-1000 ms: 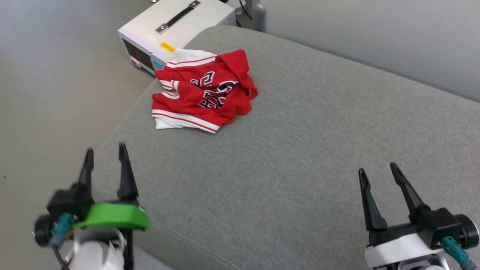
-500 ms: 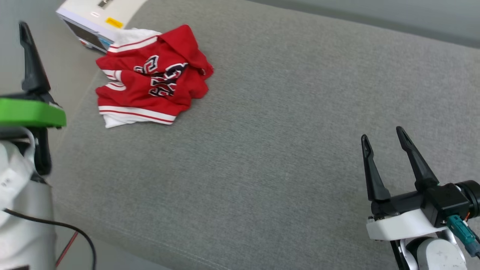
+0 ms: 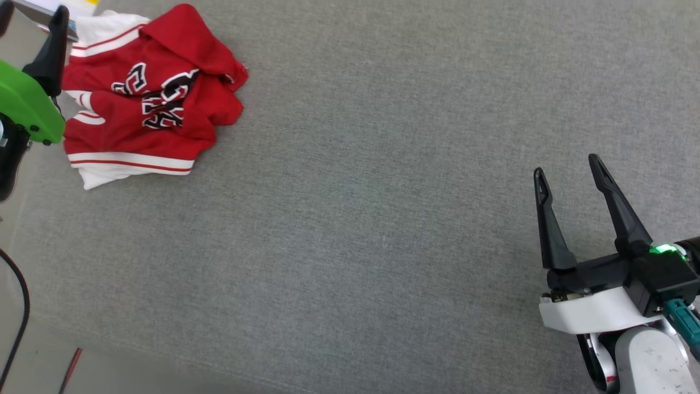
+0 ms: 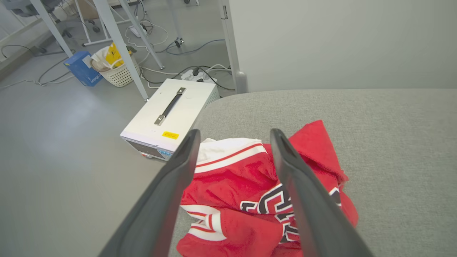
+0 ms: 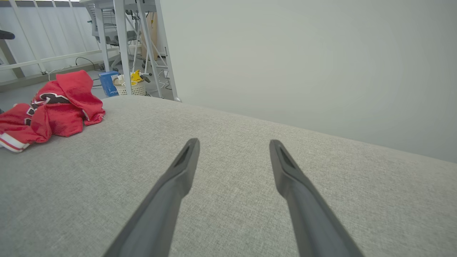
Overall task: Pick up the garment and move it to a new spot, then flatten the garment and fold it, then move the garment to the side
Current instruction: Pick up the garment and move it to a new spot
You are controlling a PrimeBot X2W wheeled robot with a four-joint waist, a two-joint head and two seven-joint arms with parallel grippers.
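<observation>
The garment (image 3: 147, 93) is a red jersey with white striped trim and black-and-white letters. It lies crumpled near the far left corner of a grey cushion (image 3: 383, 208). My left gripper (image 3: 31, 13) is at the picture's left edge, open, level with the garment's left side. In the left wrist view its open fingers (image 4: 234, 132) hover above the garment (image 4: 242, 178), apart from it. My right gripper (image 3: 566, 166) stands open at the lower right, far from the garment. In the right wrist view its fingers (image 5: 234, 141) hang over bare cushion, with the garment (image 5: 53, 110) far to the left.
A white box with a black handle (image 4: 171, 114) sits on the floor just past the cushion's corner by the garment. Table legs, cables, a basket (image 4: 119, 69) and a blue box (image 4: 82, 67) lie further off. A pale wall (image 5: 303, 60) runs behind the cushion.
The head camera has swung, shifting the whole picture up and left. My left gripper has reached forward to the garment's side. The garment lies as before.
</observation>
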